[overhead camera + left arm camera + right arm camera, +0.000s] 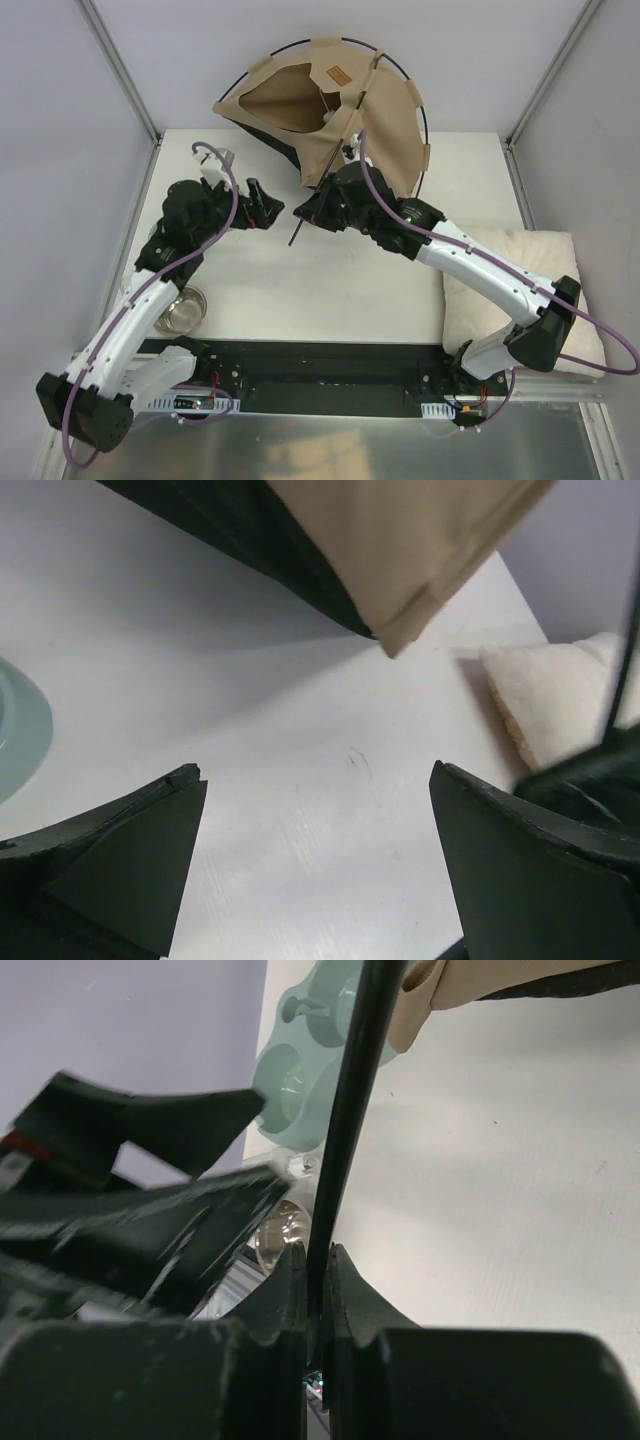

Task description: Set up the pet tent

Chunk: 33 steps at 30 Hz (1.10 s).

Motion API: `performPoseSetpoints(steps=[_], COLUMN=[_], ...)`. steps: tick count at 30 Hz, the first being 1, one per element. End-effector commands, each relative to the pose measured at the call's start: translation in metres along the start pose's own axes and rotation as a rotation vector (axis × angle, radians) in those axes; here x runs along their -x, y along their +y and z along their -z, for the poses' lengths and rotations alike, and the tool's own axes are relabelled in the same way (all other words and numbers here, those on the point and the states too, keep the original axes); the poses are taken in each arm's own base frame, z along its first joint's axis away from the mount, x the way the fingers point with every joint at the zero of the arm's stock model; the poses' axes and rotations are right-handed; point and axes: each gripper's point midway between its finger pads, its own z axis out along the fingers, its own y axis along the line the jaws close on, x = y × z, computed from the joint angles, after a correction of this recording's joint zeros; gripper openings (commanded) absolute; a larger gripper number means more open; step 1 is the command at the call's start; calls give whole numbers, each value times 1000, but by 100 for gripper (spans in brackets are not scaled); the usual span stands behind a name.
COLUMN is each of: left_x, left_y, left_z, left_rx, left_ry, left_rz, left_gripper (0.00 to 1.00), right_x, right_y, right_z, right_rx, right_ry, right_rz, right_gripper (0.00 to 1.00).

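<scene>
right tool (pixel 318 1258) clamped on tent pole (pixel 350 1090); left tool (pixel 315 775) open, empty. Looks like pole-seating step. Next: likely steer pole end into pet tent (pixel 390 110) corner ahead of tool.

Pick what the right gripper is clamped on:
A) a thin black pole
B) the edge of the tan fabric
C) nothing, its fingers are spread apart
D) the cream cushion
A: in the right wrist view, the right gripper has both fingers pressed shut against a thin black pole that runs up between them.
</scene>
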Motion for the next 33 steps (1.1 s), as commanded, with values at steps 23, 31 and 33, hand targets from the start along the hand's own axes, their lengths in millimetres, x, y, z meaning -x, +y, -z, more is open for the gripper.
performPoseSetpoints(steps=[23, 31, 33], left_x=[48, 61, 56], left_y=[-43, -47, -49], left_z=[-106, -112, -112], left_rx=[-440, -447, -462], left_ry=[-246, -254, -228], left_rz=[-101, -112, -116], left_gripper=[73, 44, 36], right_x=[44, 41, 41], right_y=[49, 50, 50], right_z=[34, 28, 27], right_rx=[141, 147, 149], right_ry=[-66, -58, -60], right_rz=[-163, -187, -194], right_gripper=[0, 0, 0])
